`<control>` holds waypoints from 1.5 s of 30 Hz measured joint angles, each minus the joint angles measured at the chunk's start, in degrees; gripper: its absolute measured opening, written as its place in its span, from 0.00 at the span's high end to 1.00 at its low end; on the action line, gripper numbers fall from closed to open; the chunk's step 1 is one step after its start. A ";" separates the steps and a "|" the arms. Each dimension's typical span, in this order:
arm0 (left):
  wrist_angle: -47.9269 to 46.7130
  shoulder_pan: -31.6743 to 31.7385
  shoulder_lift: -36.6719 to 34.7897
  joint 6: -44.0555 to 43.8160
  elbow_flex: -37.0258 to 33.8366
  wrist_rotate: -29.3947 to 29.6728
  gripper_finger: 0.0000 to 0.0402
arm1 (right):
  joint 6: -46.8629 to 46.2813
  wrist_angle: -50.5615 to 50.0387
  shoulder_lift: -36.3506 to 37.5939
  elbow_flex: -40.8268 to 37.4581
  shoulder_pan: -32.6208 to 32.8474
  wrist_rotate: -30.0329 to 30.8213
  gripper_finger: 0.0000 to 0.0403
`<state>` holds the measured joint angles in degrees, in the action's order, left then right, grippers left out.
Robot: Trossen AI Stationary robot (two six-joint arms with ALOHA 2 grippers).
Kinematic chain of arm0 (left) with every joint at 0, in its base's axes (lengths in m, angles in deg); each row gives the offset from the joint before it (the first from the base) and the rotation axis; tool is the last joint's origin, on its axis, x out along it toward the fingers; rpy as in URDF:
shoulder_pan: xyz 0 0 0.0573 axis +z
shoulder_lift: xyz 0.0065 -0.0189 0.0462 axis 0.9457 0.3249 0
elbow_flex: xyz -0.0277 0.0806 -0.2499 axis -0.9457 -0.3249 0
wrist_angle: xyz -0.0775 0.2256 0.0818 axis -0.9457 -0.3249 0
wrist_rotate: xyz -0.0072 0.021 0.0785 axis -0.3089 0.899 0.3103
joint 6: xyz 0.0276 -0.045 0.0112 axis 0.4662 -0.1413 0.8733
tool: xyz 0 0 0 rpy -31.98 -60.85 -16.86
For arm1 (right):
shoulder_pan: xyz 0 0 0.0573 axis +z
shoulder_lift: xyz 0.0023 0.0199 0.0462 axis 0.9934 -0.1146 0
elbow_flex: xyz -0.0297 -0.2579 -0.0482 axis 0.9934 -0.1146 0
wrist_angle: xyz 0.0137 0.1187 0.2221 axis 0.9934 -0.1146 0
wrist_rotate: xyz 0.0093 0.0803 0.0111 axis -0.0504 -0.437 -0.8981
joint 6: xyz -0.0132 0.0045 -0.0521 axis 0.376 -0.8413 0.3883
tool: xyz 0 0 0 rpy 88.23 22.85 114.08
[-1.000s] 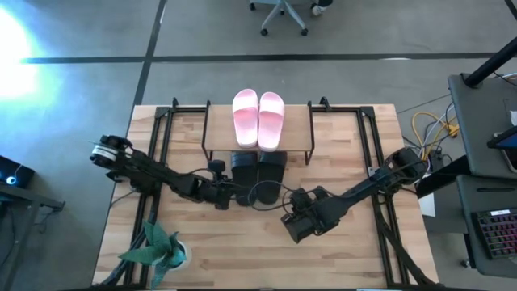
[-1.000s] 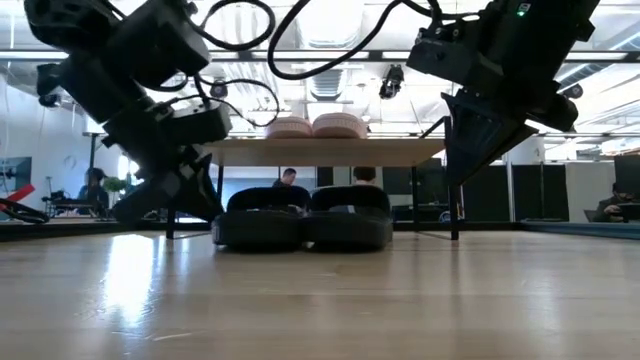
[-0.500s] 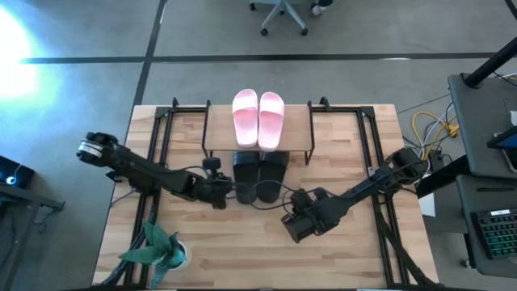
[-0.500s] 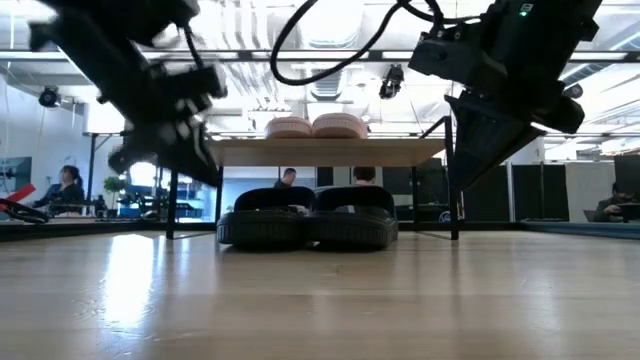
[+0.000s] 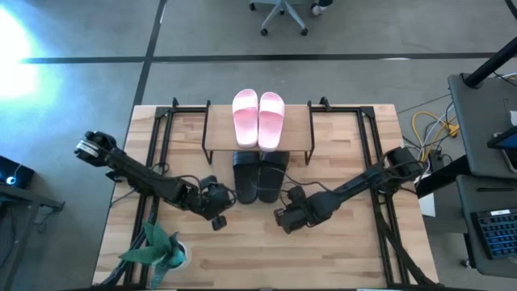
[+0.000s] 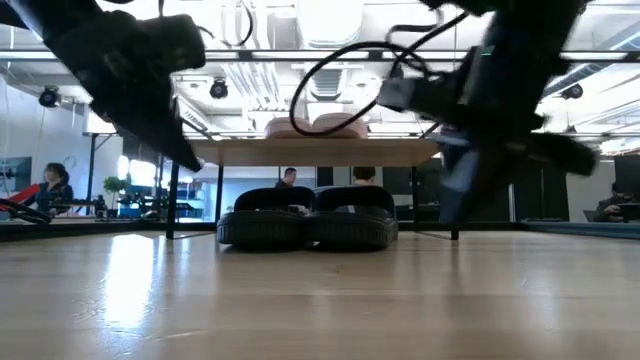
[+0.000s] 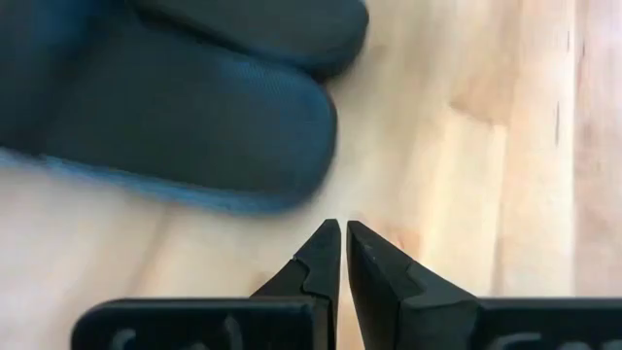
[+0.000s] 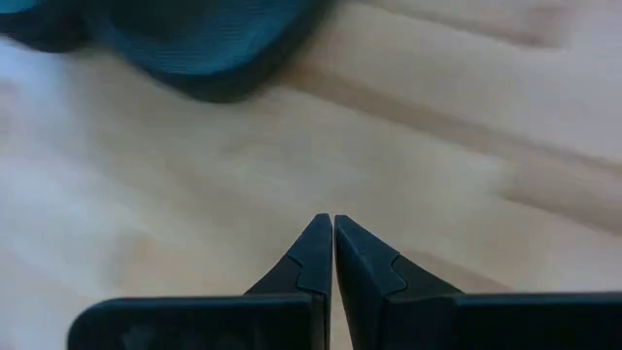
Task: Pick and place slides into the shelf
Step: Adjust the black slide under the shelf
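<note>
The light pink pair of slides (image 5: pixel 258 119) lies side by side on the shelf's wooden top board (image 5: pixel 295 133). The dark pair (image 5: pixel 259 175) sits on the table under the board, its near ends reaching out past the board's near edge; in the low view the dark pair (image 6: pixel 305 222) stands between the shelf legs. My left gripper (image 5: pixel 218 212) is shut and hangs over the table just left of and nearer than the dark pair. My right gripper (image 5: pixel 281 217) is shut too, just right of and nearer than them. Each wrist view shows shut fingertips (image 7: pixel 342 231) (image 8: pixel 332 224) above bare wood, a dark slide (image 7: pixel 194 107) (image 8: pixel 194 39) ahead.
A green leafy plant (image 5: pixel 157 249) stands at the table's near left corner, close to my left arm. Black metal frame rails (image 5: pixel 161 137) (image 5: pixel 373 141) lie on the table either side of the shelf. Bare wood (image 5: pixel 258 259) stretches along the near edge.
My left gripper has drawn back from the left dark slide toward the table's near edge and risen. My right gripper has sunk a little toward the table and turned, almost in place.
</note>
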<state>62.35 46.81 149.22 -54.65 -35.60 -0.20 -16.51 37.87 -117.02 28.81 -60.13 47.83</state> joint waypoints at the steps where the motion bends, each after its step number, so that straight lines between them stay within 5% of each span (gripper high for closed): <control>1: -0.12 -0.39 0.34 -1.09 -0.08 -0.88 0.98 | 0.93 2.31 -0.25 -0.06 -0.48 -0.88 0.98; 28: 4.64 -2.14 3.06 -6.75 0.01 -4.87 0.98 | 9.44 19.11 -5.11 -0.17 -3.44 -4.72 0.98; 45: 5.28 -2.14 3.06 -6.66 0.01 -4.87 0.98 | 13.64 18.44 -5.18 -0.17 -8.04 -2.08 0.98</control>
<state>67.63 44.67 152.28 -61.31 -35.59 -5.07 -2.87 56.31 -122.20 28.63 -68.18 45.75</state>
